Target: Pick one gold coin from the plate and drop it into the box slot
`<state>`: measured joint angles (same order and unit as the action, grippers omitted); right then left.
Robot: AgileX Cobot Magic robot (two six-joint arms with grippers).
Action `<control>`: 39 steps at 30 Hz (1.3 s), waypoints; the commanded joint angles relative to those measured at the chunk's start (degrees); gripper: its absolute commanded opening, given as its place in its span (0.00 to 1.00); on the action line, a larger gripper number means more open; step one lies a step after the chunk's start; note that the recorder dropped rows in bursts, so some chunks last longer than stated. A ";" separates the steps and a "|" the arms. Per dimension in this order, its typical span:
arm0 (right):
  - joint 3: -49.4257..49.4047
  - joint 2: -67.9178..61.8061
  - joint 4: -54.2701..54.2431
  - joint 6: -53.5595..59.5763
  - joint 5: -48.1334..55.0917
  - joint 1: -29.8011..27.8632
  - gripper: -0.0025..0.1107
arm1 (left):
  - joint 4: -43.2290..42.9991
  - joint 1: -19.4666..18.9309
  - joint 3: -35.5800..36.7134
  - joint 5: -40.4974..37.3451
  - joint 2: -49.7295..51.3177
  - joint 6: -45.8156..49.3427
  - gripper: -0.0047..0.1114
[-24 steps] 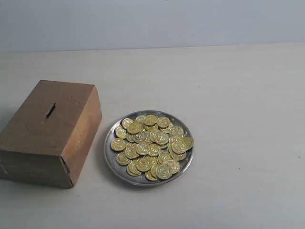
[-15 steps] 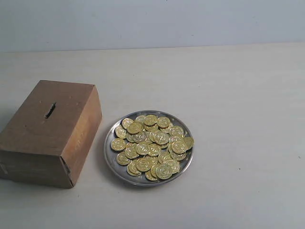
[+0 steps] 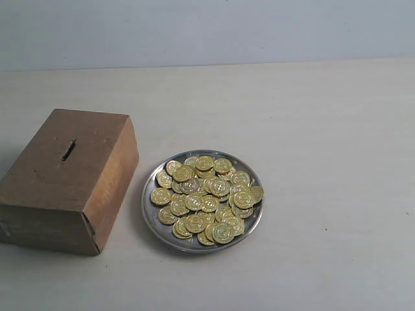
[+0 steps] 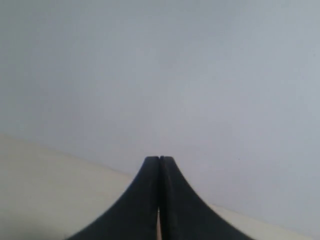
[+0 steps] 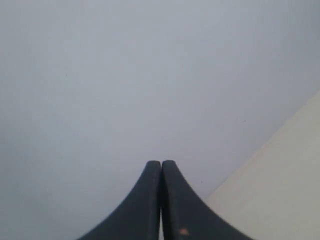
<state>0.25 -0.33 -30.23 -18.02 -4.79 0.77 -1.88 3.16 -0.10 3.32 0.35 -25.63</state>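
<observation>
A round silver plate point(image 3: 150, 208) sits on the pale table, heaped with several gold coins point(image 3: 207, 197). Left of it stands the brown cardboard box point(image 3: 65, 178), its short dark slot point(image 3: 68, 149) in the top face. Neither arm shows in the exterior view. My left gripper point(image 4: 159, 159) is shut with nothing between its black fingers, facing the grey wall and a strip of table. My right gripper point(image 5: 161, 163) is likewise shut and empty, facing the wall. Neither wrist view shows the plate or the box.
The pale table point(image 3: 324, 129) stretches wide to the right of the plate and behind it, up to a grey wall point(image 3: 207, 29) at the back.
</observation>
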 commanded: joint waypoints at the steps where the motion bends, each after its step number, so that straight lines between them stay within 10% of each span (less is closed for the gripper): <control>1: -0.25 0.33 -1.42 -3.33 -0.19 0.13 0.02 | 0.66 0.38 0.10 -5.43 -0.35 -3.29 0.04; 12: 12.79 -0.07 -0.47 16.89 26.70 0.21 0.02 | 0.66 0.38 0.10 -5.32 -0.35 -6.09 0.04; 22: 37.06 -31.91 -1.37 40.86 51.78 0.21 0.02 | 0.78 0.38 0.10 -5.89 -0.35 -14.63 0.04; 31: 42.86 -57.97 -14.47 61.61 55.98 3.65 0.02 | 0.78 0.27 0.10 -7.85 -0.35 -16.57 0.04; 39: 47.79 -72.05 -6.40 57.20 45.22 16.36 0.02 | 0.78 0.27 0.10 -10.52 -0.35 -16.57 0.04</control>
<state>45.89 -68.89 -39.68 41.48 45.98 13.58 -1.43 3.16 0.01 -7.11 0.35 -41.91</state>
